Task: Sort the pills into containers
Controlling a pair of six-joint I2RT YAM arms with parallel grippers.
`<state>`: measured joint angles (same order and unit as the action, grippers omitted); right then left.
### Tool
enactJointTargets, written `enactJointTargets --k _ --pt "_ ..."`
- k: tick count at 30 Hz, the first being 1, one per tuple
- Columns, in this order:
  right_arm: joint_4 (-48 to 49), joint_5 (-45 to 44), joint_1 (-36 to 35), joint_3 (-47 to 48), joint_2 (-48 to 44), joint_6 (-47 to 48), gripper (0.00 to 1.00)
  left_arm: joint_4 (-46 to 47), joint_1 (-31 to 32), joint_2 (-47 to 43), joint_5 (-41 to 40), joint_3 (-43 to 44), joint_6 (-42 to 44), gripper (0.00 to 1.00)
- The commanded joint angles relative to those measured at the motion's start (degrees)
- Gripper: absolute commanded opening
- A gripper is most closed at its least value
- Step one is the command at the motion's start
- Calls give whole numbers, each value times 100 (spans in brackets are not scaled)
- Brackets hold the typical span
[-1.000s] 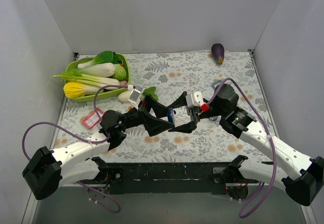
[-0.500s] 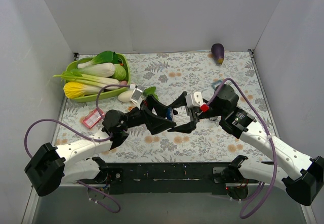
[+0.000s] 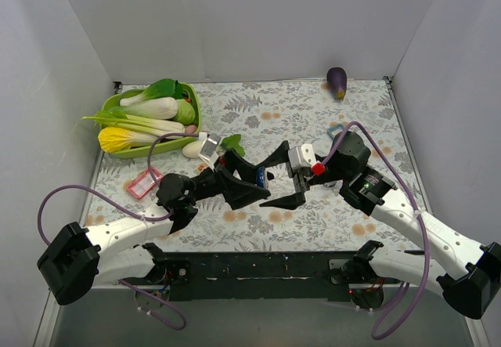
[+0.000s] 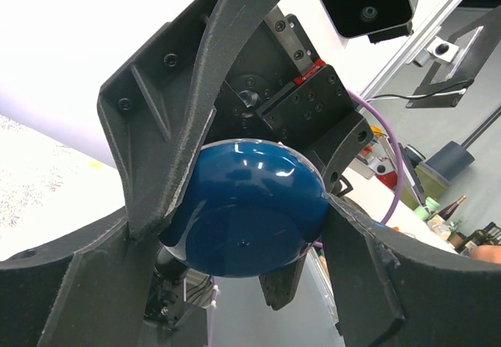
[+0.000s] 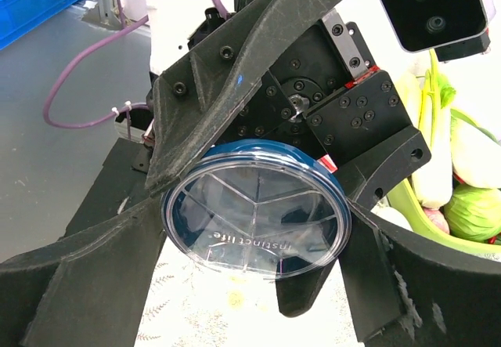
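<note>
- Spanning the gap between the two arms, the round blue pill case (image 5: 254, 222) is held clear of the floral table (image 3: 313, 112), near the middle of the top view.
- Case attitude: it stands on edge with its flat faces upright. Being round, it has no long side. Its short axis, face to face, runs roughly from 9 o'clock to 3 o'clock in the top view.
- Clear lid (image 5: 235, 198): it has divider ribs radiating from its centre and points toward 3 o'clock, at the right wrist camera.
- Domed base (image 4: 250, 206): it points toward 9 o'clock, at the left wrist camera.
- Left gripper (image 4: 235, 218): its fingers are clamped on the case rim, one on each side.
- Right gripper (image 5: 256, 215): its fingers are open around the rim. Only the left tool grips the case, with the two finger pairs crossed around it.
- Pink tray (image 3: 143, 182): it lies flat on the table at 9 o'clock from the case, well apart.
- Green basket (image 3: 196, 110): it holds vegetables and sits at 10 o'clock, beyond the pink tray.
- Eggplant (image 3: 337, 82): it lies at 1 o'clock, by the back wall.
</note>
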<state>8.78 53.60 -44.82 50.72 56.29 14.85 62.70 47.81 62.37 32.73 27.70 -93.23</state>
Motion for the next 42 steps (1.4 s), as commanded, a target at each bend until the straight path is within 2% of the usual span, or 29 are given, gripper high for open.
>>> enactJointTargets --k 1,18,28,36,42 --pt "116 -26 26 87 -83 -61 94 375 35 -208 -56 -19 -37 52" --pt "529 -219 26 316 -22 -316 97 506 35 -155 -258 -134 -248 51" --pt "581 -149 17 439 110 -395 89 463 35 -49 -250 -72 -336 51" --pt "538 -87 -1 606 154 -351 93 340 35 38 -267 -19 -362 51" --pt "511 -61 -27 615 180 -308 93 349 35 74 -294 -11 -415 51"
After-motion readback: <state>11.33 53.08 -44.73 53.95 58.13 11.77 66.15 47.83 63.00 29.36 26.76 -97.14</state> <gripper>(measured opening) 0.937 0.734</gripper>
